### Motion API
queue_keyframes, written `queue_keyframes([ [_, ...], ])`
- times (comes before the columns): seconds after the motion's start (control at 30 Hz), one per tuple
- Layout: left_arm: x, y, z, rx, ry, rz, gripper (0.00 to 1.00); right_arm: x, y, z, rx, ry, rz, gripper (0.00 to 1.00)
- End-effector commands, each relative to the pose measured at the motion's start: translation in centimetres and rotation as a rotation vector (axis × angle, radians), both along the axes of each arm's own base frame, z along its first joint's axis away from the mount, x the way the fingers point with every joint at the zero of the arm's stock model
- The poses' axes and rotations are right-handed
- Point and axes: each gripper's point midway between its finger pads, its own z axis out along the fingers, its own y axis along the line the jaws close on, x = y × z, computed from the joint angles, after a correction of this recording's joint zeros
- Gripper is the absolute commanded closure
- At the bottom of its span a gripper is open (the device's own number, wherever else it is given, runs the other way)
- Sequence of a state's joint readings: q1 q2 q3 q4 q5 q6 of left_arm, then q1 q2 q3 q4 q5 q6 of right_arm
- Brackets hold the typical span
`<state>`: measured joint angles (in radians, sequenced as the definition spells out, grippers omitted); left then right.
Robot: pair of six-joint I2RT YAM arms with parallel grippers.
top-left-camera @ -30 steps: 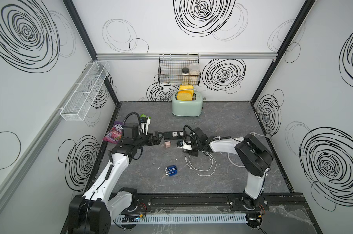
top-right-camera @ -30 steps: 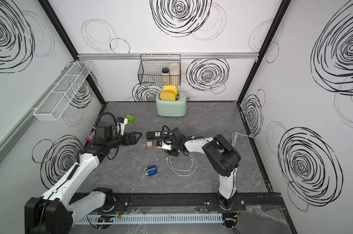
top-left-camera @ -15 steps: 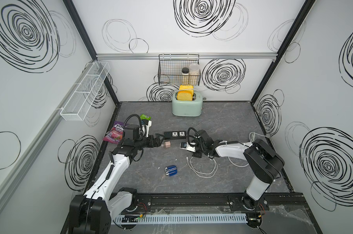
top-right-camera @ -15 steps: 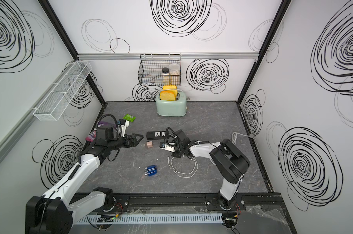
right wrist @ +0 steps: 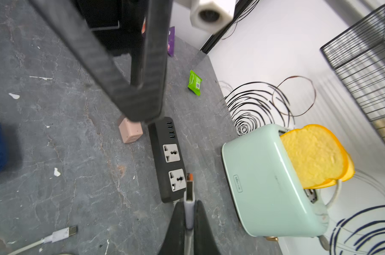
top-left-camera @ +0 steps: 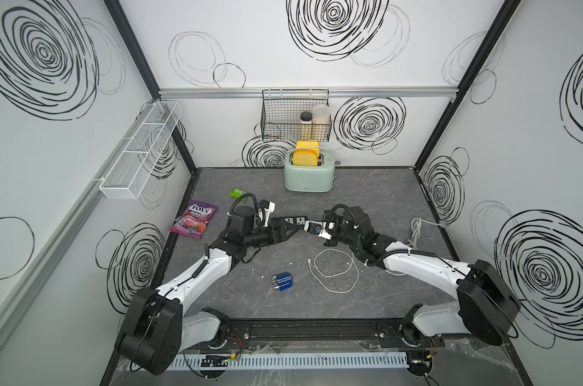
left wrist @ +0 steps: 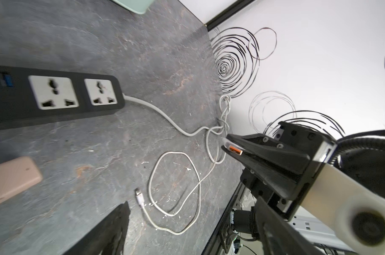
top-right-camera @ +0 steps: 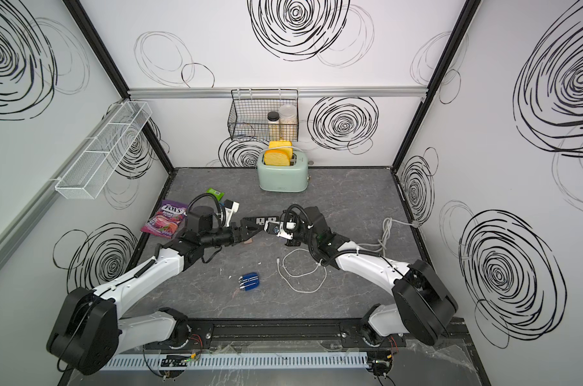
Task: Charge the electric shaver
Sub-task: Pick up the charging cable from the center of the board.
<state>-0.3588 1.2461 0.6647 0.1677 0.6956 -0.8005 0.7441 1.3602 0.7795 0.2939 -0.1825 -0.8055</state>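
Dark-blue glossy electric shaver (top-left-camera: 282,282) is lying untouched at the grey tabletop (top-left-camera: 367,187) front, same spot as before. Since a second ago, right claw (right wrist: 189,207) is clamping the USB plug (left wrist: 234,150) of the one white cable (top-left-camera: 336,274), lifted off the tabletop. The left claw (top-left-camera: 293,229) is hanging open by one pink adapter cube (right wrist: 130,132), beside one black power strip (left wrist: 54,95).

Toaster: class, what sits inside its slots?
Yellow bread slices stand in the toaster, with their tops showing. Their lower halves and the insides of the slots are hidden.
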Motion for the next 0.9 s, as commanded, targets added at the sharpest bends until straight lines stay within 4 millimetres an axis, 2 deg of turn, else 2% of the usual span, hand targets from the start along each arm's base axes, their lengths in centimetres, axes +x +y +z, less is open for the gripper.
queue_keyframes([
  [0.0,0.4,-1.9,3.0,-0.156,0.019,0.003,0.14,-0.7,0.1,1.3,0.002,-0.084,0.035,1.00],
  [0.23,0.9,-3.0,4.9,-0.302,0.076,0.047,0.31,-1.7,0.0,1.8,-0.003,-0.122,0.056,1.00],
  [0.37,1.1,-3.6,5.6,-0.324,0.082,0.047,0.41,-2.1,0.0,1.9,0.003,-0.129,0.060,1.00],
  [0.43,0.9,-4.0,5.5,-0.321,0.091,0.037,0.48,-2.1,0.0,2.0,0.006,-0.132,0.062,1.00],
  [0.63,0.0,-5.6,4.2,-0.307,0.138,0.010,0.54,-2.1,0.2,1.9,0.010,-0.135,0.061,1.00],
  [0.73,-0.1,-5.9,3.6,-0.307,0.165,0.014,0.62,-2.3,0.2,1.9,0.011,-0.134,0.065,1.00],
  [0.87,0.1,-5.8,3.7,-0.308,0.163,0.028,0.63,-2.4,0.0,1.7,0.011,-0.138,0.065,1.00],
])
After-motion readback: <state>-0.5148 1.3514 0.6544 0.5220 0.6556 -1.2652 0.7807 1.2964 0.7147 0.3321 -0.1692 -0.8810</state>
